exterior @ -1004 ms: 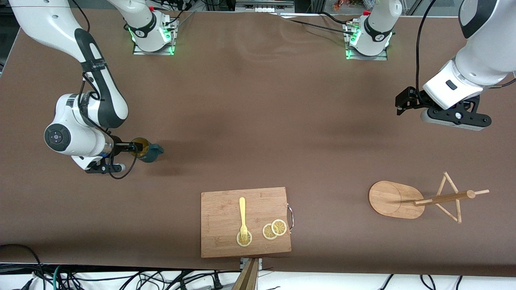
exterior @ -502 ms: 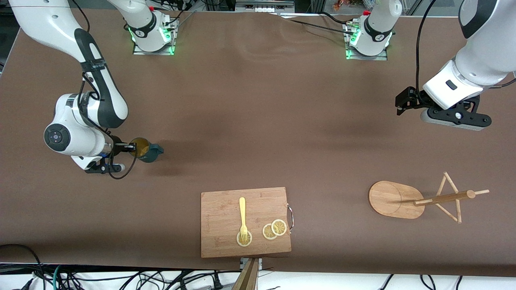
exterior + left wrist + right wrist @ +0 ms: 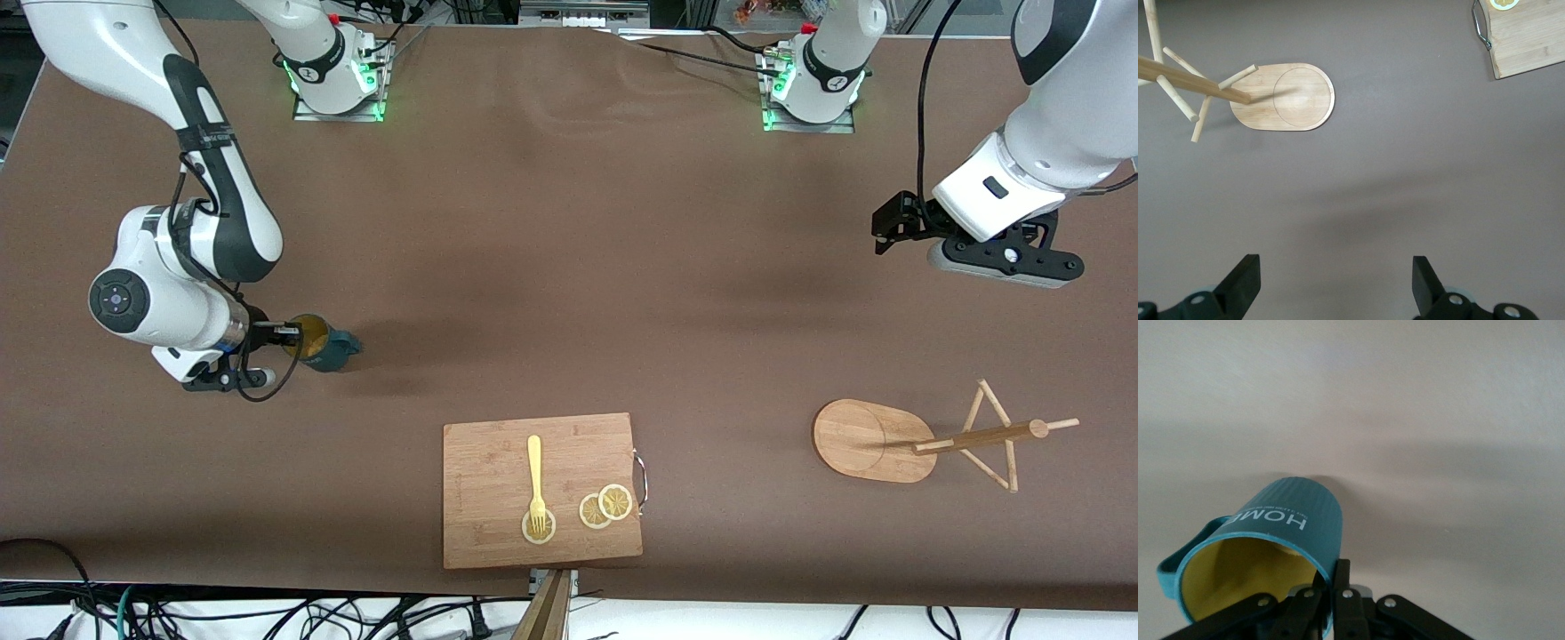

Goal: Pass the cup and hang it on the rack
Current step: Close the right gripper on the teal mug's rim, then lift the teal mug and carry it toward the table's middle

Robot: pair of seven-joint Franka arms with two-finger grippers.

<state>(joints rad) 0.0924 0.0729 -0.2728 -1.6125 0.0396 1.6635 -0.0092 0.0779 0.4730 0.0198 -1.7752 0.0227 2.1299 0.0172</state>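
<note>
The dark teal cup (image 3: 322,346) with a yellow inside is at the right arm's end of the table, its handle pointing away from the gripper. My right gripper (image 3: 290,334) is shut on its rim, one finger inside and one outside. The right wrist view shows the cup (image 3: 1281,533) tilted in my right gripper (image 3: 1333,577), low over the table. The bamboo rack (image 3: 969,438) stands at the left arm's end on its oval base (image 3: 862,440). My left gripper (image 3: 892,225) hangs open and empty in the air, waiting. Its wrist view (image 3: 1335,287) looks down on the rack (image 3: 1238,93).
A rectangular cutting board (image 3: 542,498) lies near the front edge at mid-table. It carries a yellow fork (image 3: 534,476) and lemon slices (image 3: 605,506). Its corner shows in the left wrist view (image 3: 1531,37). Bare brown table lies between the cup and the rack.
My right arm has shifted slightly toward the front camera, taking the cup with it. The left arm has not moved.
</note>
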